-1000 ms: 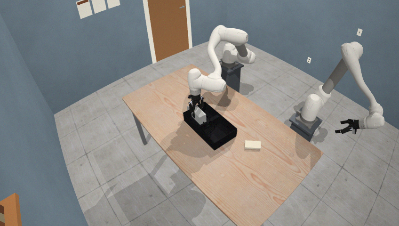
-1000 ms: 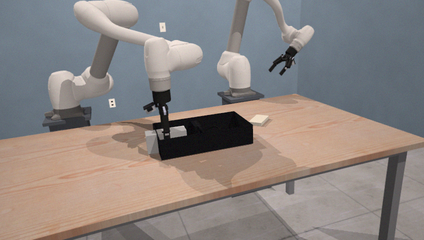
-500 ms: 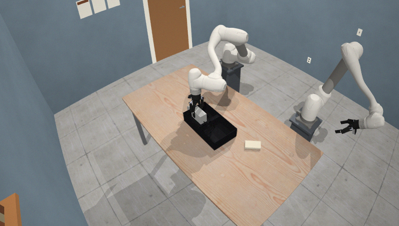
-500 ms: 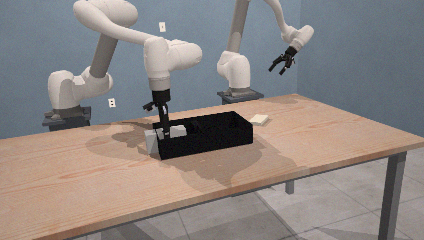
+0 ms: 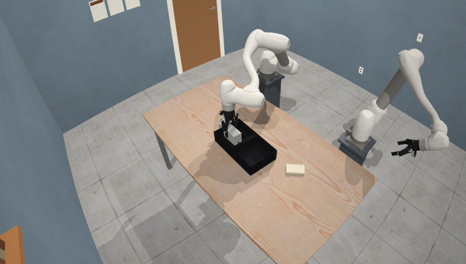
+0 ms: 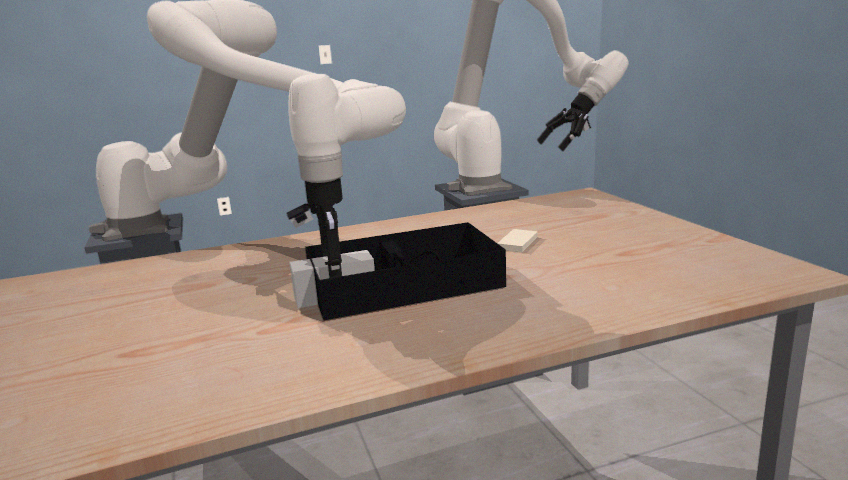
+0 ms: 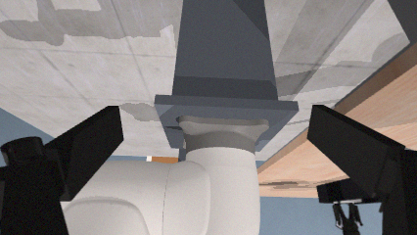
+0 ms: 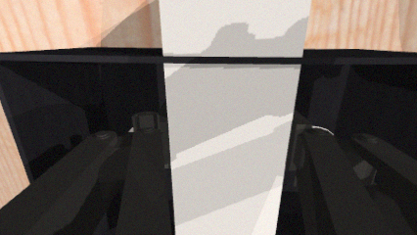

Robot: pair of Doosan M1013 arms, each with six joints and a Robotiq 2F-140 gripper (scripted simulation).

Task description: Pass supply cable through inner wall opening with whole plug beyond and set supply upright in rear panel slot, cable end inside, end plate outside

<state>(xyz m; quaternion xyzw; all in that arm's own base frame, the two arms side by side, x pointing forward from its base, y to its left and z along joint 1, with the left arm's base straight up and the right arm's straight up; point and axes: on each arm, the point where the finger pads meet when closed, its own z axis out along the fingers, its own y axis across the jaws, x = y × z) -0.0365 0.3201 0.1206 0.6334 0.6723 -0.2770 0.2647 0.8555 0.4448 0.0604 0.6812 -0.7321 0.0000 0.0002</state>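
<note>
A pale gray power supply [image 5: 233,135] [image 6: 357,262] [image 8: 230,117] stands in the rear-panel slot of a black, open-topped computer case [image 5: 261,165] [image 6: 416,286] [image 8: 59,88], part of it jutting outside. The case lies flat on the desk [image 5: 294,209] [image 6: 238,380] [image 8: 357,24].

No clear chg. visible between the earlier pics and now.
</note>
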